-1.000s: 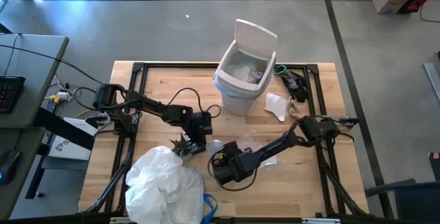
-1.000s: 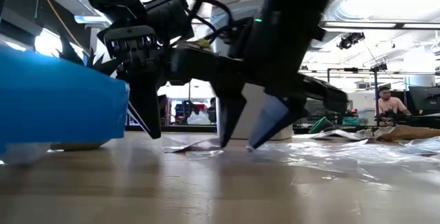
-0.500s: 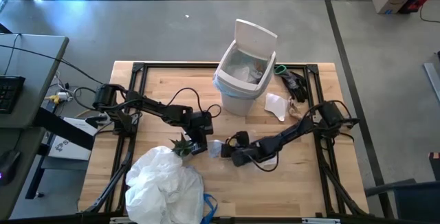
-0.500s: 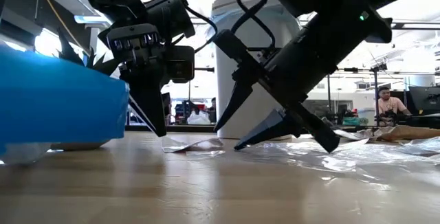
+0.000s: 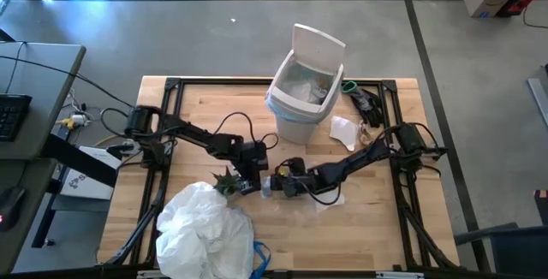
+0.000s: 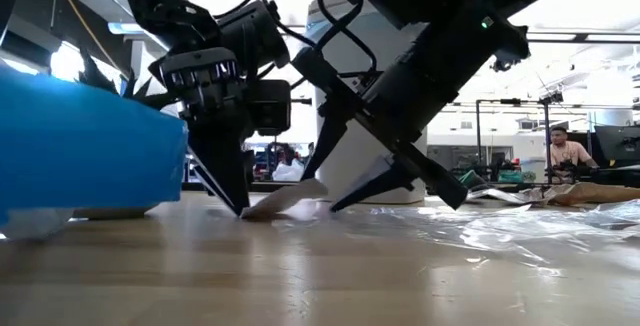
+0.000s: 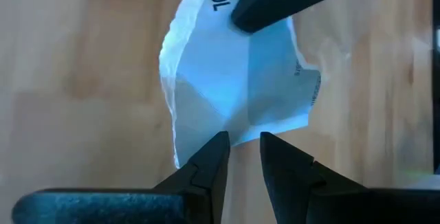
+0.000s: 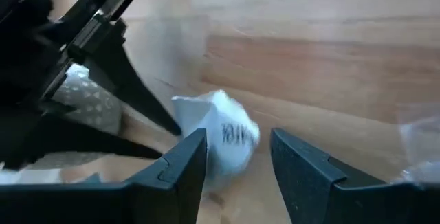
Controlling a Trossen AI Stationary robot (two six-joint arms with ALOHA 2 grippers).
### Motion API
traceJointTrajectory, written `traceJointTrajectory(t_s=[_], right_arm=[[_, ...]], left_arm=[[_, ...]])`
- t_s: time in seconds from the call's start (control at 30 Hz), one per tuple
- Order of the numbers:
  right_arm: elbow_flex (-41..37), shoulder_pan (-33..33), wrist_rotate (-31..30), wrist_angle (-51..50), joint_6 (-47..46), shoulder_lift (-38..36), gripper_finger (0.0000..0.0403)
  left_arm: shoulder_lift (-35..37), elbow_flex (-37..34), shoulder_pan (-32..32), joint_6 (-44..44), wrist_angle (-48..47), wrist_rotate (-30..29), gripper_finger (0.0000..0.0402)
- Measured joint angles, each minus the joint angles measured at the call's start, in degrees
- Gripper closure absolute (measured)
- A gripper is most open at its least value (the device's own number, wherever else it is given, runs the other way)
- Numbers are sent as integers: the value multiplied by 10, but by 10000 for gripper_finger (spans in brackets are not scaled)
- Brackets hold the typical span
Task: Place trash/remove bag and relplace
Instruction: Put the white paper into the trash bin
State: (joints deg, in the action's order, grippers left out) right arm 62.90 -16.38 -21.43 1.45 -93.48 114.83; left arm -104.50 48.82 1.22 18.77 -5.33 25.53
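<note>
Large crumpled white bag (image 5: pixel 203 232) heaped at the tabletop (image 5: pixel 197 112) front left, small green plant (image 5: pixel 228 181) just beside it. Left end effector (image 5: pixel 254 183) down at the tabletop centre, fingers narrowly apart at the edge of a white paper scrap (image 7: pixel 237 80). Right end effector (image 5: pixel 274 183) opposite, fingers apart around the same scrap. Behind, white bin (image 5: pixel 300 91) lined with the light-blue bag (image 5: pixel 301 86). Further scrap (image 5: pixel 344 131) right of the bin.

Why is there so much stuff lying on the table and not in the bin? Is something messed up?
Yes, it looks messy. A big white bag lies crumpled on the table, not in the white bin. A white paper scrap lies loose between the left gripper and right gripper, and another scrap lies beside the bin.
</note>
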Motion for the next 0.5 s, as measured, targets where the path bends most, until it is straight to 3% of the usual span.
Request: traceJointTrajectory(t_s=[0.3,0.5], right_arm=[[0,-2,18,-2,-12,3,256],[0,-5,4,13,-3,3,303]], left_arm=[[-15,-1,11,6,46,8,343],[-16,-2,11,7,50,4,369]])
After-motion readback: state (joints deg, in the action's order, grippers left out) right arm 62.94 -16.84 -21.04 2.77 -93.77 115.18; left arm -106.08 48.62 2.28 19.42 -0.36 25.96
